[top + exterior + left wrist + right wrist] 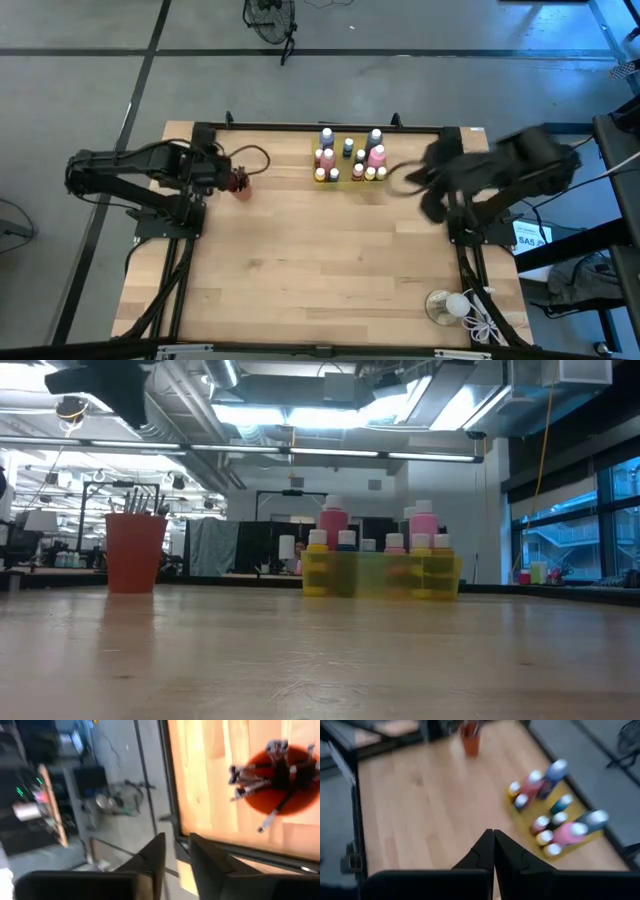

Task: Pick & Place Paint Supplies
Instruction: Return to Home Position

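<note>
Where the high view gives only the dark bulk of both arms, the wrist views show the fingers. The left gripper (176,839) has its two dark fingers parted by a narrow gap with nothing between them. Just ahead of it and off to one side, the round orange plastic cup (280,795) stands on the pale wooden table (220,770), packed with thin silver-and-dark paintbrushes (250,782).

The right gripper (493,834) has its fingers pressed together, holds nothing and is raised above the table. The shallow yellow plastic bin (527,815) lies ahead of it and to the side, full of small white-capped paint bottles (567,832) in pink, blue, red and yellow. The cup is farther off, beyond the fingertips.

The low view does not show the right claw. It does show that the bottles stand upright in the bin and that the brush ends stick up past the cup's rim.

Only the high view shows the clear round dish with white ball and cord (447,305), well below the right gripper in the picture. In that view the cup is half hidden at the left gripper's tip, the right claw's tip is hard to make out, and no brush can be counted.
</note>
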Available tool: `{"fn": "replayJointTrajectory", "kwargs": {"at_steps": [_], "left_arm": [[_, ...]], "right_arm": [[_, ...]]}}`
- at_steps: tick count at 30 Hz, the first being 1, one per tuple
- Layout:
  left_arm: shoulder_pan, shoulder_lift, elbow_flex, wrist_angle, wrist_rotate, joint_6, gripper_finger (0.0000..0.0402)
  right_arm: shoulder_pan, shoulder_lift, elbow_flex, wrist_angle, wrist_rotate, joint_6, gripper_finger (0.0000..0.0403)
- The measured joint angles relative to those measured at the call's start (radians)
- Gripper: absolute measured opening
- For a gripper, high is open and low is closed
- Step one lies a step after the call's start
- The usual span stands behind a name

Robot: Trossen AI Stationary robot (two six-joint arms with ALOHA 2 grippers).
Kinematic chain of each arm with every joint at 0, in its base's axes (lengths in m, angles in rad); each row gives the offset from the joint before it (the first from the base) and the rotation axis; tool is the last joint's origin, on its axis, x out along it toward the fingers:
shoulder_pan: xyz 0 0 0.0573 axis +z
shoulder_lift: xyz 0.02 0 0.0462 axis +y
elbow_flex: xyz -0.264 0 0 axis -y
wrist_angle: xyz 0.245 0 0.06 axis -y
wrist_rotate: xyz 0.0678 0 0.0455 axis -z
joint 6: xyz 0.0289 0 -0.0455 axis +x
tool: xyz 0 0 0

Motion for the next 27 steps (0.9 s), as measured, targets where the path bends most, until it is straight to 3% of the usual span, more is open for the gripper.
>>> {"fn": "replayJointTrajectory", "kwargs": {"at_steps": [5, 10, 14, 21, 27], "left_arm": [[0.082, -0.055, 0.0, -0.056, 0.087, -0.121, 0.001], [0.135, -0.205, -0.001, -0.006, 0.168, -0.195, 0.0002], [0.151, -0.371, -0.001, 0.123, 0.193, -0.288, 0.0002], [0.15, -0.669, -0.095, 0.488, 0.306, -0.314, 0.0002], [0.15, -0.868, -0.234, 0.617, 0.423, -0.306, 0.0002]], "right_arm": [[-0.023, -0.146, -0.003, -0.004, 0.056, -0.105, 0.0003], [-0.032, -0.318, -0.011, -0.004, 0.123, -0.216, 0.0002], [-0.032, -0.466, -0.096, -0.004, 0.188, -0.214, 0.0002], [-0.032, -0.725, -0.454, 0.132, 0.262, -0.091, 0.0001], [-0.032, -0.91, -0.889, 0.508, 0.268, -0.241, 0.0001]]}}
